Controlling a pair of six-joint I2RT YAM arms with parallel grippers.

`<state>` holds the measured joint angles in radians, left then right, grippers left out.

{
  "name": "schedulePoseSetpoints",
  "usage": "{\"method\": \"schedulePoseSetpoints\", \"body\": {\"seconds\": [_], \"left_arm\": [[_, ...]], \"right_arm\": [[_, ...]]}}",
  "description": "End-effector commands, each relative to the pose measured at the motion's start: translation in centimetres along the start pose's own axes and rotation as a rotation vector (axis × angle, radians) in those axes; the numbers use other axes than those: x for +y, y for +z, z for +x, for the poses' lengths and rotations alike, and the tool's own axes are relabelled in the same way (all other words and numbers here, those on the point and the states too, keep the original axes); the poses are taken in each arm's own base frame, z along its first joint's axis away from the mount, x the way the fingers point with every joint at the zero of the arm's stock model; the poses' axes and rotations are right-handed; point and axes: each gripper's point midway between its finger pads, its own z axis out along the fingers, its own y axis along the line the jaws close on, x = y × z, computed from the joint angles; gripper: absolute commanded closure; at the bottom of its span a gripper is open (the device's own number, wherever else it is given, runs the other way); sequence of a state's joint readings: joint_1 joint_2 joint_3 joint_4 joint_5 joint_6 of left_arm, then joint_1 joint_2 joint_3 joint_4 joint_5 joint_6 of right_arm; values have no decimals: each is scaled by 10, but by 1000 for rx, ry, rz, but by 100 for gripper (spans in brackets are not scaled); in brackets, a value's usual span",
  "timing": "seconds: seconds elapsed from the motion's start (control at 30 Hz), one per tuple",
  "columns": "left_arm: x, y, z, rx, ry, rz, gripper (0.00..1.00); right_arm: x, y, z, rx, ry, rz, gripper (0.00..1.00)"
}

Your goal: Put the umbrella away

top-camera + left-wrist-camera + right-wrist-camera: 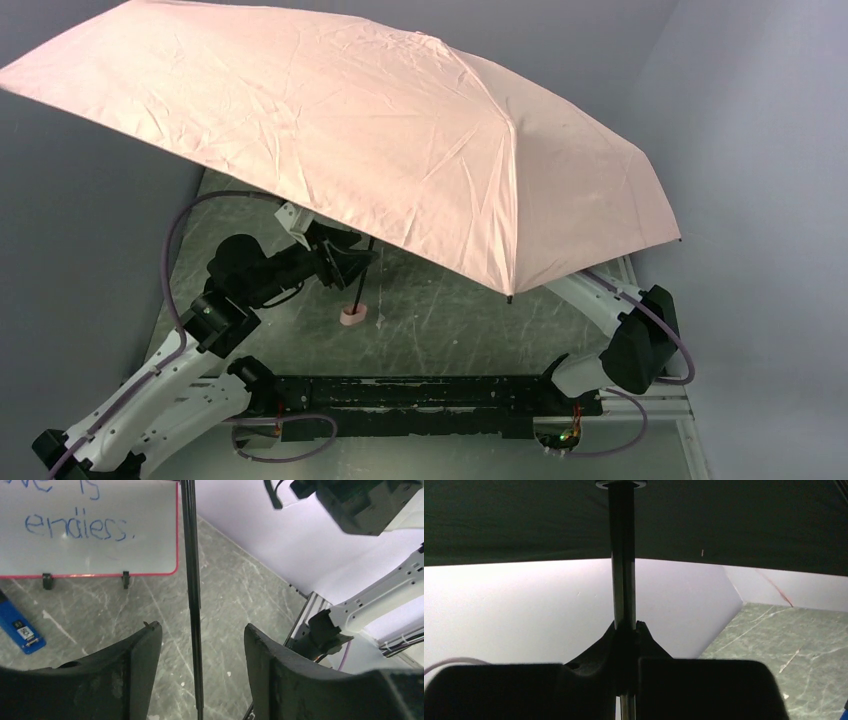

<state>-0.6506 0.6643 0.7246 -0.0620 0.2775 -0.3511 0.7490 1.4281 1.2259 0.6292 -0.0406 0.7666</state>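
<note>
Gripping the umbrella [340, 130], right fingers [591, 662] shut; left fingers [137, 667] parted (green marbled table [450, 325], grey walls [765, 150]).

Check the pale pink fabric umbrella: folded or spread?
Spread. The pale pink fabric umbrella stretches fully open above the table, its slim black shaft below.

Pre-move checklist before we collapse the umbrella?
1. Right pincer shut on umbrella shaft: ok.
2. Left pincer open, not touching shaft: ok.
3. Canopy folded: not ok, fully spread.
4. Handle touching the table: cannot tell.
5. Red-framed whiteboard clear of canopy: cannot tell.
</note>
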Motion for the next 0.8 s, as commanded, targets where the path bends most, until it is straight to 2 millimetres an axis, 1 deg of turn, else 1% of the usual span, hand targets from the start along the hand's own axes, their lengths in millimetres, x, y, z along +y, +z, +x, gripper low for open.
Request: {"method": "schedulePoseSetpoints", "body": {"seconds": [0.0, 0.1, 0.2, 0.43, 0.57, 0.63, 0.77], "left_arm": [[-25, 2, -35, -111, -8, 113, 34], [-26, 10, -34, -116, -26, 132, 33], [-31, 17, -38, -127, -41, 166, 34], [-36, 32, -46, -145, -72, 214, 42], [-39, 39, -50, -153, -87, 233, 45], [-39, 41, -52, -156, -93, 239, 49], [-42, 45, -55, -152, -103, 255, 65]], "right_arm": [[45, -14, -29, -64, 21, -161, 100], [52, -18, -29, -57, 55, -190, 100], [59, -22, -28, -48, 93, -230, 100], [70, -25, -22, -26, 185, -309, 100], [75, -24, -19, -15, 208, -345, 100], [75, -24, -18, -11, 204, -344, 100], [72, -24, -16, -3, 191, -329, 100]]}}
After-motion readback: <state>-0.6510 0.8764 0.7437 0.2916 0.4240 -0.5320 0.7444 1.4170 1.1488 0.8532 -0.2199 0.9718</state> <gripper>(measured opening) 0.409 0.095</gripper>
